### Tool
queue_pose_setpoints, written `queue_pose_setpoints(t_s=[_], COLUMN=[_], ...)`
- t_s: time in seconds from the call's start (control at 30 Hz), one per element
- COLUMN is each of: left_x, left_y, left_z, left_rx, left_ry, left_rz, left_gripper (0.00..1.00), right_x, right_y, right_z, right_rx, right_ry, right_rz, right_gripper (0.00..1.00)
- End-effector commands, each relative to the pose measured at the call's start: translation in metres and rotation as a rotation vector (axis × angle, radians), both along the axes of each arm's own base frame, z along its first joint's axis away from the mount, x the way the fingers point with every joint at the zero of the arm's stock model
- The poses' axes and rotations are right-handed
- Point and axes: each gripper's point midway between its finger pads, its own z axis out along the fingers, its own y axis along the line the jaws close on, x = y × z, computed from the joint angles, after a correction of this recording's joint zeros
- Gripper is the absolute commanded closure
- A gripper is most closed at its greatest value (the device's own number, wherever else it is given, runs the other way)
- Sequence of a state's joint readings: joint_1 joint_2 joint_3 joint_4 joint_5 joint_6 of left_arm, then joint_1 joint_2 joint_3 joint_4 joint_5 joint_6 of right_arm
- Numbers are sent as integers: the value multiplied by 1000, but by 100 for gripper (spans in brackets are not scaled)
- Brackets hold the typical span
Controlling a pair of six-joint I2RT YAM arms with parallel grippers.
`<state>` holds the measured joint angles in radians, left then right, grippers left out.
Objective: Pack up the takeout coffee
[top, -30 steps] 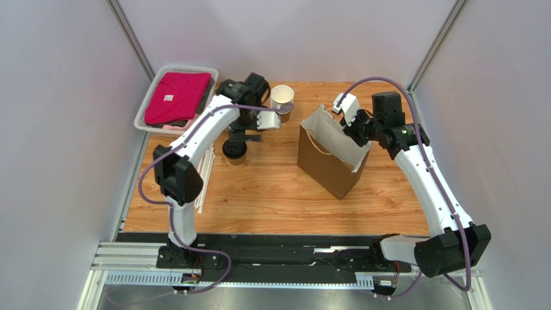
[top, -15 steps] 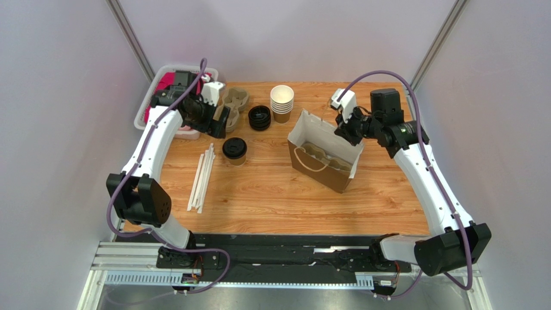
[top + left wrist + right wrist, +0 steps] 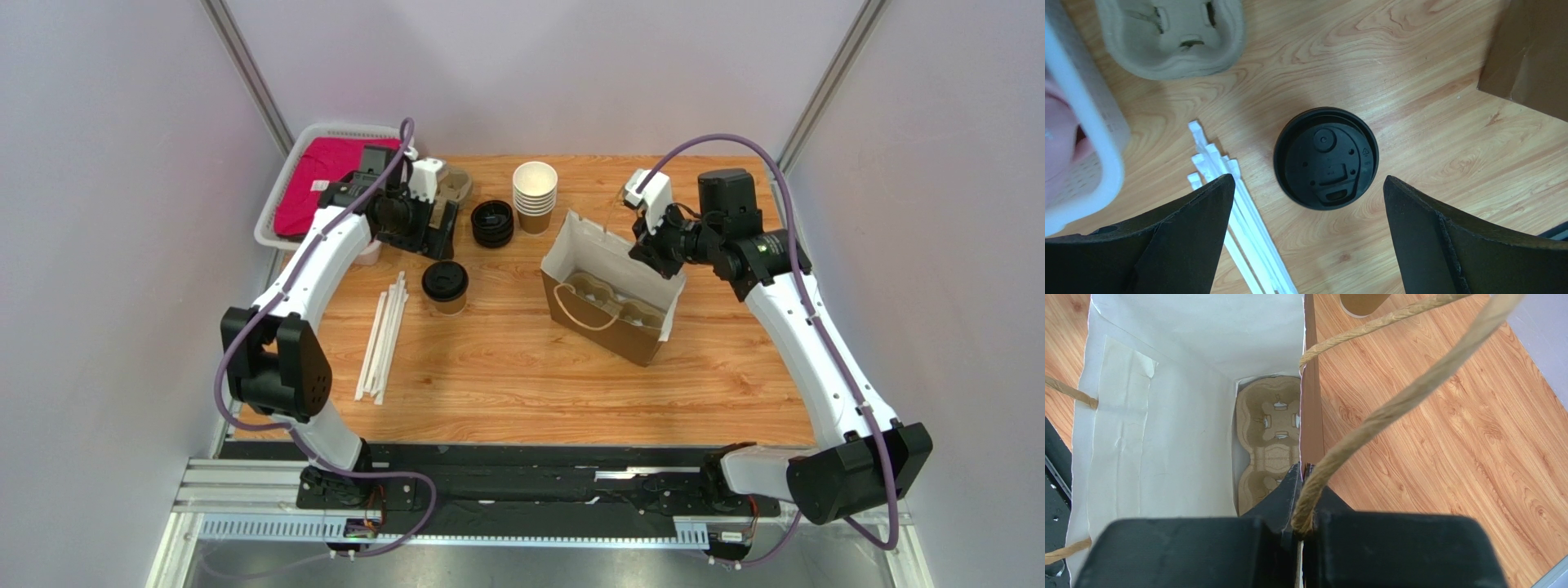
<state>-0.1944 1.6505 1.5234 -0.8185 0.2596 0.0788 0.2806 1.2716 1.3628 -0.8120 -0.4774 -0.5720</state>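
L pincer (image 3: 1308, 179) is wide apart and holds nothing. In the L wrist view it hangs over the takeout coffee (image 3: 1326, 158), lid centred between the two fingers. In the top view the coffee (image 3: 444, 284) stands upright on the tabletop (image 3: 515, 380), centre-left, apart from the paper bag (image 3: 607, 306) at mid-frame. R pincer (image 3: 1303, 523) is together, clamped on the bag's rim. The handle cord looks pinched in w/ it, and the mouth is held open. A cardboard carrier (image 3: 1269, 441) lies at the bottom of the bag.

Risks as I see them:
- Straws (image 3: 1241, 233) lie just beside the cup, under my L finger at the lower left of the wrist frame. If I drop straight down, that finger could land on them, scatter them or stop short, so the grip ends up high.
- A grip on the lid only could pop the lid off on the lift, and the cup would drop and spill.
- Too hard a squeeze on the paper wall could dent it and loosen the lid.
- Any tilt on the carry could mean a leak.
- The bag is held at one rim point only and looks to lean. If it slips, or the cup knocks the near wall, the bag could fold or tip.
- The cup has to land in a carrier pocket. If it's off-centre it sits crooked and may topple.
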Motion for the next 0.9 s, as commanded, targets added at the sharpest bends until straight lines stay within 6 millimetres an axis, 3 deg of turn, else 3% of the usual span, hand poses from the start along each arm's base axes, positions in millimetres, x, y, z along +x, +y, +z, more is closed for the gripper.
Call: queue_pose_setpoints(t_s=[0.0, 0.4, 0.87], left_x=[11, -7, -7], left_y=[-7, -23, -16], left_z=[-8, -40, -60], left_rx=[-9, 4, 40], left_ry=[17, 134, 186], left_rz=[29, 8, 61], left_gripper=[1, 1, 1], right_x=[-3, -3, -2], right_y=[2, 0, -1], right_z=[24, 18, 18], right_rx=[30, 11, 9], right_ry=[-55, -45, -42], right_rz=[0, -5, -9], right_gripper=[100, 100, 100])
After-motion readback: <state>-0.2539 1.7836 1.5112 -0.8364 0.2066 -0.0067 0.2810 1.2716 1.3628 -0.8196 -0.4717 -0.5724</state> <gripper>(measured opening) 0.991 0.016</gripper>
